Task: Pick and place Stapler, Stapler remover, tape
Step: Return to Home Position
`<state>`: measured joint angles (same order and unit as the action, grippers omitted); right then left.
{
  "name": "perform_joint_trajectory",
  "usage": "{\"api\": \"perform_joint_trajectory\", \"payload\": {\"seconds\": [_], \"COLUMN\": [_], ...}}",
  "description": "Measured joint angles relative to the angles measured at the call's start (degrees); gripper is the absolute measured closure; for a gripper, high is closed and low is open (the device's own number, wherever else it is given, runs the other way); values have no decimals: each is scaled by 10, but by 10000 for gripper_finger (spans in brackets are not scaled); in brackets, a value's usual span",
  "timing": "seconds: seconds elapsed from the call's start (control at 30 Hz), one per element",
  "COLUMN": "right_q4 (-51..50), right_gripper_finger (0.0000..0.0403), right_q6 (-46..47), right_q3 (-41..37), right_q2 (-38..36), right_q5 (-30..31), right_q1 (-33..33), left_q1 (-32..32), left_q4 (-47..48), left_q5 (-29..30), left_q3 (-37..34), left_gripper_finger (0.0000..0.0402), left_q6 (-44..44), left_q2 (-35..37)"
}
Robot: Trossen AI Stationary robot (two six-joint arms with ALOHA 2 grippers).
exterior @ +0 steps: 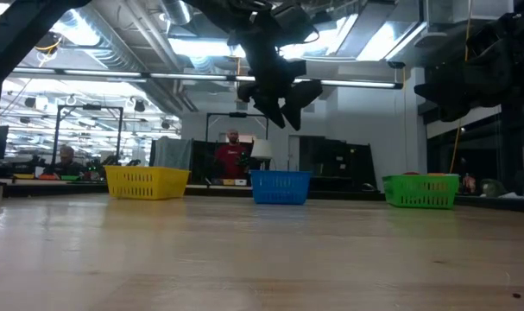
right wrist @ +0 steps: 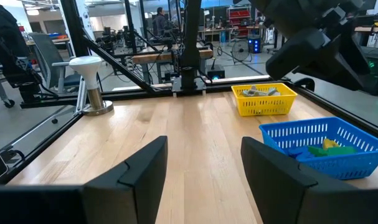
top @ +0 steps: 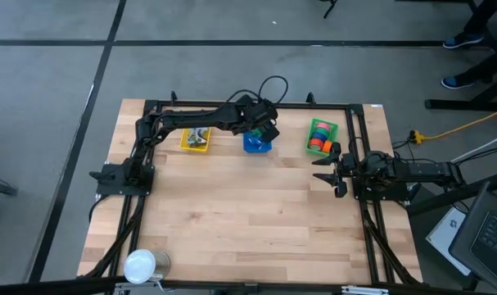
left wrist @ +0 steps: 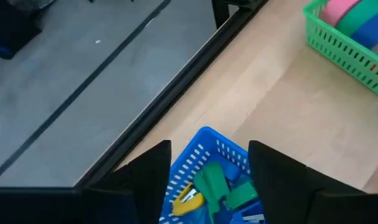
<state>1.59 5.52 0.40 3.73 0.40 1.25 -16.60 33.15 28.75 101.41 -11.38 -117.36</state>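
Observation:
Three small baskets stand in a row at the table's far side. The yellow basket (top: 195,139) holds grey pieces (right wrist: 260,91). The blue basket (top: 256,146) holds small green (left wrist: 217,186) and yellow (left wrist: 187,198) stapler removers. The green basket (top: 320,136) holds the tape rolls (left wrist: 347,9). My left gripper (left wrist: 207,180) hangs open above the blue basket, slanting down, with nothing between its fingers. It also shows in the low view, well clear of the basket's rim (exterior: 280,175). My right gripper (top: 334,172) waits open at the table's right edge, pointing level across the table.
A white round-topped object on a metal foot (top: 140,265) stands at the table's near left corner. Black frame rails (top: 232,105) run along the table's edges. Bare wood (top: 248,213) fills the middle and near part. People (exterior: 233,155) show in the room beyond.

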Motion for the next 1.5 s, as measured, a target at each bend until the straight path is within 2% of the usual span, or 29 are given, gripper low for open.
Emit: {"api": "perform_joint_trajectory", "payload": {"seconds": [0.23,0.4,0.63,0.7,0.9,1.03,1.13,1.27,1.37,1.5], "right_q4": [0,0,0,0,0,0,0,0,0,0], "right_gripper_finger": [192,192,192,192,192,192,192,192,192,192], "right_q6": [0,0,0,0,0,0,0,0,0,0], "right_q3": [0,0,0,0,0,0,0,0,0,0], "right_q2": [0,0,0,0,0,0,0,0,0,0], "right_q5": [0,0,0,0,0,0,0,0,0,0], "right_q1": [0,0,0,0,0,0,0,0,0,0], "left_q1": [0,4,32,43,56,59,58,59,63,65], "left_q4": [0,0,9,21,54,7,-64,-134,-173,-253], "left_q5": [-25,-101,-279,-295,-295,-303,-305,-351,-373,-363], "left_q3": [0,0,0,0,-8,-65,-121,-186,-241,-343], "left_gripper_finger": [190,190,188,189,191,192,191,192,192,192], "left_q6": [-29,-50,140,151,168,165,151,138,122,100], "left_q2": [0,0,0,0,2,3,4,6,29,100]}}
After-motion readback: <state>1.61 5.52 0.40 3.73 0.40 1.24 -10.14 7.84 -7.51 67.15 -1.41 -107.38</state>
